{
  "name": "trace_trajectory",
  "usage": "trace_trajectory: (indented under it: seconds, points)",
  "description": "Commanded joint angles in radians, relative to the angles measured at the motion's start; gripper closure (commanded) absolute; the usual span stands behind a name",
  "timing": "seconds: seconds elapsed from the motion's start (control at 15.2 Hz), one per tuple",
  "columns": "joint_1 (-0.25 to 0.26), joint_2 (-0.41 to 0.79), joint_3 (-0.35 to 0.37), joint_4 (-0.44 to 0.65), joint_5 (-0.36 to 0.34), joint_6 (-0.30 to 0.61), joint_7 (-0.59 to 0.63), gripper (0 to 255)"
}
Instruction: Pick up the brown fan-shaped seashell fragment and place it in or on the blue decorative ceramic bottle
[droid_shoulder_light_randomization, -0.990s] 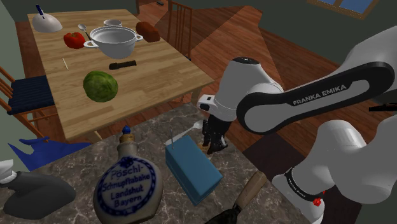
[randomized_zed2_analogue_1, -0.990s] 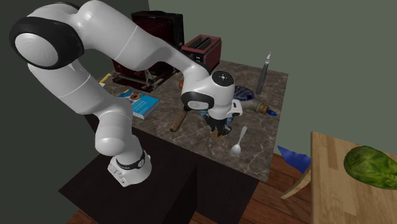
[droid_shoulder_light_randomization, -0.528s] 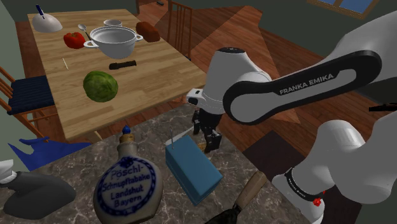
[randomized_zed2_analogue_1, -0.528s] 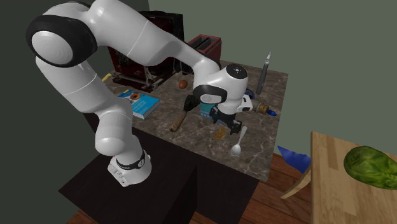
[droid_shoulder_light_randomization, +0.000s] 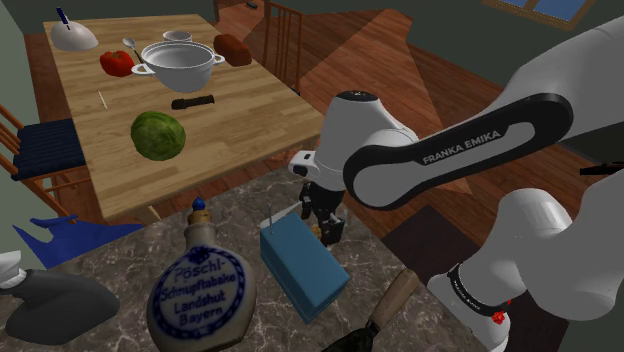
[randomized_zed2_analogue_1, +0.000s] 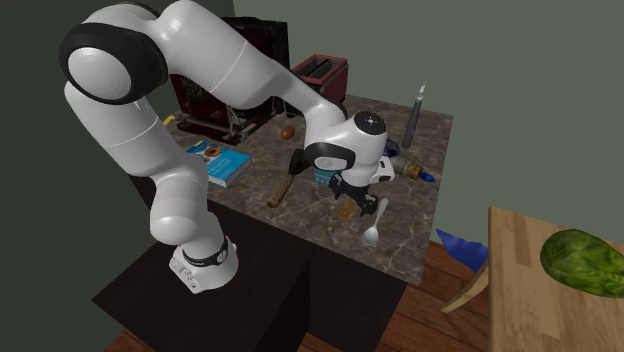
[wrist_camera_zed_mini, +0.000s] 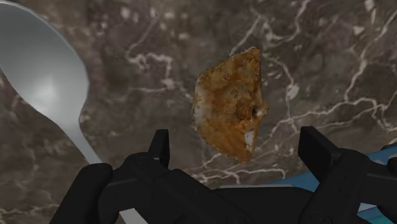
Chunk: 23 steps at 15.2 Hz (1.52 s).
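The brown fan-shaped shell fragment (wrist_camera_zed_mini: 230, 105) lies on the dark marble counter (wrist_camera_zed_mini: 331, 70), between my fingers and touching neither. My gripper (wrist_camera_zed_mini: 240, 156) is open and hangs just above it. In the shoulder view the gripper (droid_shoulder_light_randomization: 322, 222) is at the counter's far edge beside a blue box (droid_shoulder_light_randomization: 300, 262), with the shell (droid_shoulder_light_randomization: 316, 229) showing tan under it. The grey bottle with blue lettering and a blue stopper (droid_shoulder_light_randomization: 203, 290) stands near that view's lower left. From the second exterior view, the gripper (randomized_zed2_analogue_1: 350, 205) is over the shell (randomized_zed2_analogue_1: 346, 211), and the bottle (randomized_zed2_analogue_1: 408, 169) is just behind the hand.
A metal spoon (wrist_camera_zed_mini: 44, 83) lies close beside the shell (randomized_zed2_analogue_1: 375, 225). A wooden-handled tool (droid_shoulder_light_randomization: 385, 300), a book (randomized_zed2_analogue_1: 225, 165), a grey spray bottle and a toaster (randomized_zed2_analogue_1: 318, 75) share the counter. Beyond it stands a wooden table (droid_shoulder_light_randomization: 250, 100) with a green cabbage (droid_shoulder_light_randomization: 158, 135) and a pot (droid_shoulder_light_randomization: 180, 65).
The fingers have gone from nearly shut to wide open. The hand has shifted toward the shoulder view's left and lower, ending over the shell.
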Motion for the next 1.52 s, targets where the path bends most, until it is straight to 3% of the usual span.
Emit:
trace_trajectory:
  seconds: [0.0,0.2,0.26,0.86,1.45]
  points:
    - [0.000,0.001,0.000,0.000,0.001,0.002,0.000,0]
    - [0.000,0.001,0.000,0.000,0.001,0.001,0.000,0]
    - [0.000,0.001,0.000,0.000,0.001,0.001,0.000,255]
    - [0.000,0.001,0.000,0.000,0.001,0.002,0.000,255]
    - [-0.012,-0.083,0.004,0.052,-0.038,-0.131,0.046,255]
